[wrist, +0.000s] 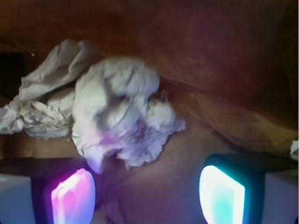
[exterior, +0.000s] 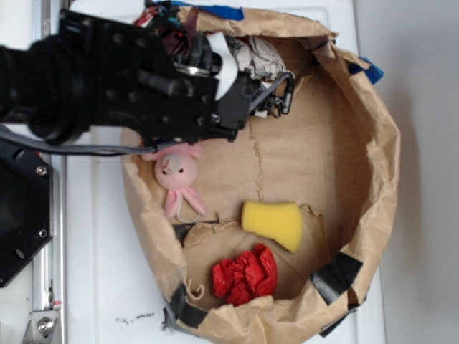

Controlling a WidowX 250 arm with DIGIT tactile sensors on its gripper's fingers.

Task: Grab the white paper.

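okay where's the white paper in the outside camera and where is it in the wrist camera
Exterior view: the white paper sits at the top of the picture, against the far brown paper wall, partly hidden behind the hand.
Wrist view: the white paper fills the centre-left, just above the two lit fingertips.
Shared landmark: the brown paper wall directly behind the wad.

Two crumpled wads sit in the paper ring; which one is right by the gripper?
The white paper, off-white with grey creases, at the ring's far end by the gripper; the red wad lies opposite.
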